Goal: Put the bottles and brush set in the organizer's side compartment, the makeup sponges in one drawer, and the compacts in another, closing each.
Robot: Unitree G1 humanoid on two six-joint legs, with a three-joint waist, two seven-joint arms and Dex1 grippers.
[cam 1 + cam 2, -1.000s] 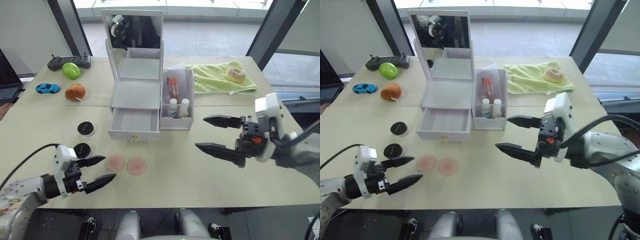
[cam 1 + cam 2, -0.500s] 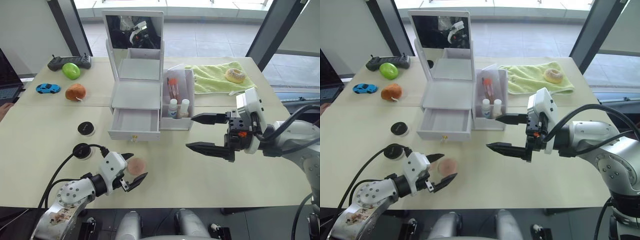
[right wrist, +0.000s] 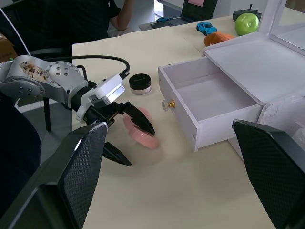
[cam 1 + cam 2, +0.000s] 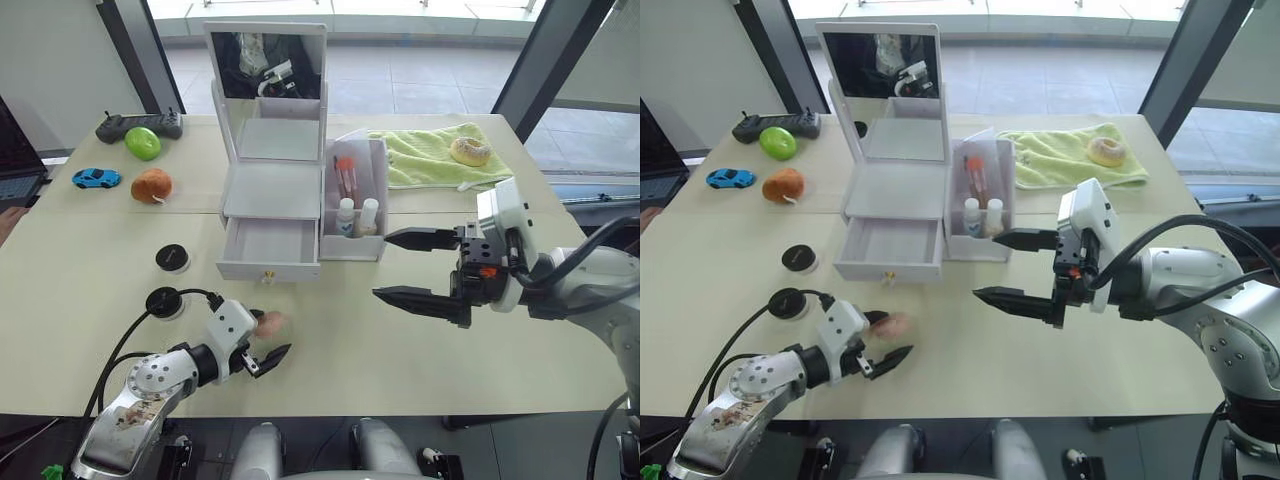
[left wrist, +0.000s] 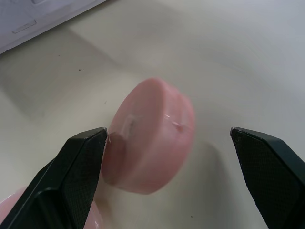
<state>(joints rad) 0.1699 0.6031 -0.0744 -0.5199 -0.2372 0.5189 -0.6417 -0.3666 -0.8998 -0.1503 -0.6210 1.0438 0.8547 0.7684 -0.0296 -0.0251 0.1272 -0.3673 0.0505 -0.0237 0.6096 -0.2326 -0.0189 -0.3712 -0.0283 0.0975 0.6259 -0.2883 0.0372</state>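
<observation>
We see bottles [image 4: 355, 217] and brushes [image 4: 344, 176] already in the side bin [image 4: 376, 190]. Left claw [image 4: 262, 338] spread around a tilted sponge [image 5: 150, 136]; right claw [image 4: 402, 266] apart, idle. Drawer [image 4: 270, 247] open, empty; compacts [image 4: 172, 257] remain on table [image 4: 560, 380].

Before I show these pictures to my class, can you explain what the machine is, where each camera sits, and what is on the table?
It is a humanoid robot with two arms. Two pictures come from its head, two from its wrists. On the table stands a white organizer with one drawer open; bottles and brushes sit in its side bin. The left gripper, fingers open, straddles a tilted pink sponge. The right gripper hovers open, holding nothing. Two black compacts lie nearby.
</observation>
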